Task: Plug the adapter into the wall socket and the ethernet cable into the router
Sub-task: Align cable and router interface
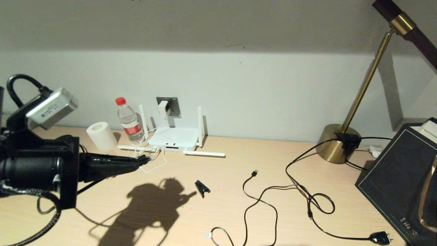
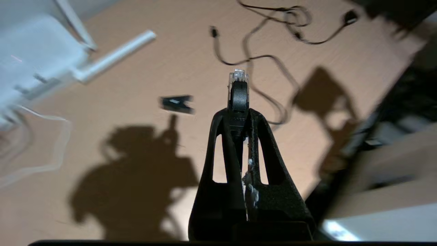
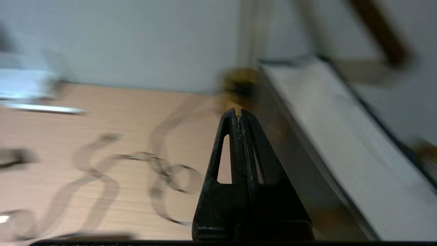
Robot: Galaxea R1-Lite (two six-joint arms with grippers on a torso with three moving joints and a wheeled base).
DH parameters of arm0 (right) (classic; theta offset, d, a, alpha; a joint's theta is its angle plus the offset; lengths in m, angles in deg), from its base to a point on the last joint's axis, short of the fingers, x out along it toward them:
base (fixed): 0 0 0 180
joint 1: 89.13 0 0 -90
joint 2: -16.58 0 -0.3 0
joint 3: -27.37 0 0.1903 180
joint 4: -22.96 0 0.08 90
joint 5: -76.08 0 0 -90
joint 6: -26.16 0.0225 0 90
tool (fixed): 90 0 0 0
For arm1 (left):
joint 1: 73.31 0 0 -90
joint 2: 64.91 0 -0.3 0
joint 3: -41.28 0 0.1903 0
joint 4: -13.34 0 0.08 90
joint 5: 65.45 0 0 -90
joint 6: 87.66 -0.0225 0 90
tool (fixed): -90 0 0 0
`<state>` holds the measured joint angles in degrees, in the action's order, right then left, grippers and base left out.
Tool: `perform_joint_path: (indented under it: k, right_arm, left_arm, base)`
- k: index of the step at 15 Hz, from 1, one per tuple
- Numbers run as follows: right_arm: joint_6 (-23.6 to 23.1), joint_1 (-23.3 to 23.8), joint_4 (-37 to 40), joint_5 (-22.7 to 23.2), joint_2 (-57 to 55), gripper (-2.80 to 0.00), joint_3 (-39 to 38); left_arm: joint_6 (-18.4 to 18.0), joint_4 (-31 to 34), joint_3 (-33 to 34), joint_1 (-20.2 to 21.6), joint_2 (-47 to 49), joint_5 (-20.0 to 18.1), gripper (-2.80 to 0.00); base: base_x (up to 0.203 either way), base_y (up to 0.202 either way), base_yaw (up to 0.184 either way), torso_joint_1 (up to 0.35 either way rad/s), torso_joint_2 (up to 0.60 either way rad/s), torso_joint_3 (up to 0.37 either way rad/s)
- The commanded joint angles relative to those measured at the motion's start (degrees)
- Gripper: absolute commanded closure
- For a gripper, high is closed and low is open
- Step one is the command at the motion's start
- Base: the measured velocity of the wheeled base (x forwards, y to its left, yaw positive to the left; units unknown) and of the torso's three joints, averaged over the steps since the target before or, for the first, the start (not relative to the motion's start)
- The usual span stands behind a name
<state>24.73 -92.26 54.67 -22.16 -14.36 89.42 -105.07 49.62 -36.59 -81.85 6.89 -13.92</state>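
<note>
Left gripper (image 2: 239,112) clamps the ethernet cable (image 2: 238,89) plug near the router (image 1: 173,138); adapter (image 1: 163,108) sits in the wall socket (image 1: 174,106); right gripper (image 3: 240,116) closed, empty.

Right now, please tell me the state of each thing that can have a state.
adapter: plugged into the wall socket.
ethernet cable: gripped in the left hand, its clear plug free, not in the router.
right hand: shut, empty.
water bottle: upright, capped.
lamp plug: unplugged, lying on the desk.
</note>
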Motion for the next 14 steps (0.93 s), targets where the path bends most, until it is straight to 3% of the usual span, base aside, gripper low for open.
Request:
perform_joint_path:
  k: [1,4,10,12,14]
  right_arm:
    - [-1.85,7.52,0.41,1.63,11.36,0.0,-8.05]
    - [-2.63,8.21,-3.69,4.98,14.6,0.0,-18.95]
    - [-2.9,8.31,-17.05,7.48,14.76,0.0,-40.53]
    - [-1.41,8.31,-13.0,8.62,14.77,0.0,-40.79]
    - [-1.63,8.31,-13.18,9.02,14.77,0.0,-40.79]
  left_arm:
    - [7.5,5.72,-2.1,-0.15,-1.69,-1.4,0.0]
    - [20.26,6.12,-1.48,-0.24,-2.86,-2.72,0.0]
    - [21.56,2.02,5.52,-0.62,-8.96,-2.67,0.0]
    - [23.95,1.69,6.72,-1.66,-9.45,-2.44,0.0]
    - [28.07,1.45,7.33,-1.41,-8.59,1.44,0.0]
  base:
    - [0.0,0.0,0.0,0.0,0.0,0.0]
    - [0.0,0.0,0.0,0.0,0.0,0.0]
    - [0.0,0.0,0.0,0.0,0.0,0.0]
    - [0.0,0.0,0.0,0.0,0.0,0.0]
    - [0.0,0.0,0.0,0.0,0.0,0.0]
